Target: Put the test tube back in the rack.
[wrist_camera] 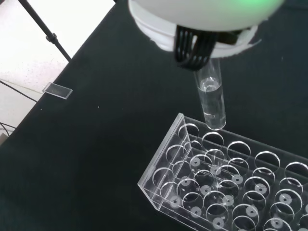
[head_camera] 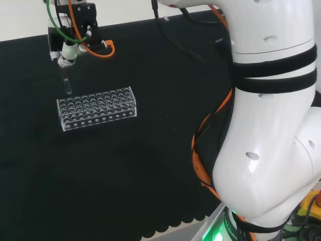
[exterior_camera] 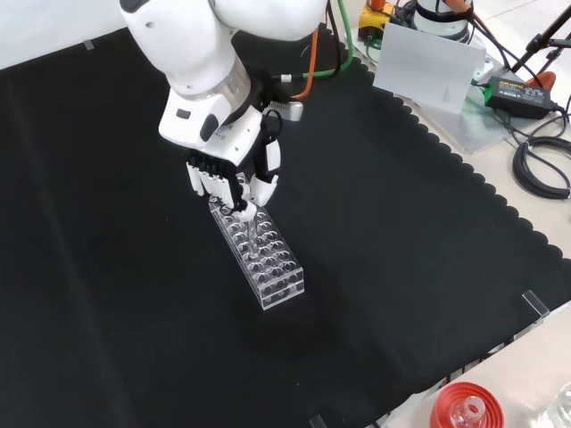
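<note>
Fingers [exterior_camera: 234,183] of mine are curled round the top of the clear glass test tube [head_camera: 66,86], which hangs upright with its rounded end just above the clear plastic rack with its rows of round holes [head_camera: 97,107]. In the head view the tube stands over the rack's far left corner; in the wrist view its tip [wrist_camera: 214,124] hovers close over a hole in the end row and does not look to be inside yet. So I judge the carry done and the lowering and letting go left to do. Every hole of the rack that I can make out looks empty. Around the rack the counter [exterior_camera: 401,267] is covered in black cloth with a scalloped edge. Beyond that edge, right of the rack in the front view, lie a grey plate [exterior_camera: 428,67], black cables [exterior_camera: 540,169] and a red ribbed ring [exterior_camera: 466,407].
</note>
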Controlling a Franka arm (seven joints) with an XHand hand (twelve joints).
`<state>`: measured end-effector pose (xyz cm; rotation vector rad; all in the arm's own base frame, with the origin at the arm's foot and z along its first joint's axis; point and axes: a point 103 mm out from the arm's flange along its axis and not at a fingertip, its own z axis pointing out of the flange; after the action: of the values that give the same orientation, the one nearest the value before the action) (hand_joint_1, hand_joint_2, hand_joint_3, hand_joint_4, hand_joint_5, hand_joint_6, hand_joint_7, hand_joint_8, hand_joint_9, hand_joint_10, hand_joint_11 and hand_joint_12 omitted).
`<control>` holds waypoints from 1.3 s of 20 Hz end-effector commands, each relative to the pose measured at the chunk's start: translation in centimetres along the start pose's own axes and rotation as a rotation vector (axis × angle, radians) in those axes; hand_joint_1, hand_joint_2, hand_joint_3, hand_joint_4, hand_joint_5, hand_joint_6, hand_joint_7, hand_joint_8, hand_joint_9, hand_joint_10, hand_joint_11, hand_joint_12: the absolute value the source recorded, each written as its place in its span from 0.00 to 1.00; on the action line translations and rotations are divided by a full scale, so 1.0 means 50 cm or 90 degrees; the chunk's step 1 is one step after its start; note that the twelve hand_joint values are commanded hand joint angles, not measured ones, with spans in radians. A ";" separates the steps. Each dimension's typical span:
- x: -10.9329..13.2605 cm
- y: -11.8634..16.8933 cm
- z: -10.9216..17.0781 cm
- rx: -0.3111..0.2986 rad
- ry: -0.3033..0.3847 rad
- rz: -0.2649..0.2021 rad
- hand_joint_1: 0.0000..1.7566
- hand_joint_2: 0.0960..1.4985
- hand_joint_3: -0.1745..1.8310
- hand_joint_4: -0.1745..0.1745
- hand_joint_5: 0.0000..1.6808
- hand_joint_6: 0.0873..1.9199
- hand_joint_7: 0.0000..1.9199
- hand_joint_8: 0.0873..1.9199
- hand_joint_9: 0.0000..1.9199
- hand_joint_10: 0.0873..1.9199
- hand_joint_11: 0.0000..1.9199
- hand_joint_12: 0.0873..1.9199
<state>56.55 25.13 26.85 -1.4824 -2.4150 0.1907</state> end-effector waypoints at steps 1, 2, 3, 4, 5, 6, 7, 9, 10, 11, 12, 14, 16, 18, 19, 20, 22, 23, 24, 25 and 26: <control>-0.003 0.008 0.018 0.009 0.001 0.001 0.82 0.39 0.40 0.00 0.75 0.18 0.72 0.38 0.67 0.29 0.55 0.57; -0.003 0.007 0.021 0.010 0.004 0.002 0.82 0.39 0.40 0.00 0.75 0.18 0.72 0.38 0.67 0.29 0.55 0.57; -0.003 0.007 0.024 0.012 0.005 0.002 0.82 0.39 0.40 0.00 0.75 0.18 0.72 0.38 0.67 0.29 0.55 0.57; -0.003 0.007 0.026 0.013 0.007 0.003 0.82 0.39 0.40 0.00 0.75 0.18 0.72 0.38 0.67 0.29 0.55 0.57; -0.003 0.007 0.028 0.014 0.009 0.004 0.82 0.39 0.40 0.00 0.75 0.18 0.72 0.38 0.67 0.29 0.55 0.57; -0.003 0.007 0.029 0.015 0.009 0.004 0.82 0.39 0.40 0.00 0.75 0.18 0.72 0.38 0.67 0.29 0.55 0.57; -0.003 0.007 0.029 0.015 0.010 0.005 0.82 0.39 0.40 0.00 0.75 0.18 0.72 0.38 0.67 0.29 0.55 0.57; -0.004 0.007 0.029 0.015 0.012 0.006 0.82 0.39 0.40 0.00 0.75 0.18 0.72 0.38 0.67 0.29 0.55 0.57; -0.003 0.007 0.029 0.016 0.014 0.006 0.82 0.39 0.40 0.00 0.75 0.18 0.72 0.38 0.67 0.29 0.55 0.57; -0.003 0.007 0.030 0.016 0.015 0.007 0.82 0.39 0.40 0.00 0.75 0.18 0.72 0.38 0.67 0.29 0.55 0.57; -0.004 0.007 0.031 0.016 0.018 0.008 0.82 0.39 0.40 0.00 0.75 0.18 0.72 0.38 0.67 0.29 0.55 0.57; -0.006 0.008 0.031 0.015 0.022 0.011 0.82 0.39 0.40 0.00 0.76 0.18 0.72 0.38 0.67 0.29 0.55 0.57; -0.008 0.010 0.030 0.013 0.027 0.015 0.82 0.39 0.40 0.00 0.76 0.18 0.72 0.38 0.67 0.29 0.55 0.57; -0.012 0.012 0.029 0.013 0.030 0.018 0.82 0.39 0.40 0.00 0.76 0.18 0.72 0.38 0.67 0.29 0.55 0.57; -0.013 0.013 0.029 0.012 0.031 0.020 0.82 0.39 0.40 0.00 0.76 0.18 0.72 0.38 0.67 0.29 0.55 0.57; -0.013 0.014 0.029 0.012 0.030 0.020 0.82 0.39 0.40 0.00 0.76 0.18 0.72 0.38 0.67 0.29 0.55 0.57; -0.013 0.015 0.029 0.011 0.031 0.020 0.82 0.39 0.40 0.00 0.76 0.18 0.72 0.38 0.67 0.29 0.55 0.57; -0.013 0.015 0.029 0.012 0.031 0.020 0.82 0.39 0.40 0.00 0.76 0.18 0.72 0.38 0.67 0.29 0.55 0.57; -0.013 0.015 0.029 0.013 0.031 0.020 0.82 0.39 0.40 0.00 0.76 0.18 0.72 0.38 0.67 0.29 0.55 0.57; -0.012 0.016 0.030 0.014 0.032 0.020 0.82 0.39 0.40 0.00 0.76 0.18 0.72 0.38 0.67 0.29 0.55 0.57; -0.011 0.017 0.032 0.015 0.032 0.020 0.82 0.39 0.40 0.00 0.76 0.18 0.72 0.38 0.67 0.29 0.55 0.57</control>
<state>57.02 24.98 25.17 -1.4996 -2.3470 0.1823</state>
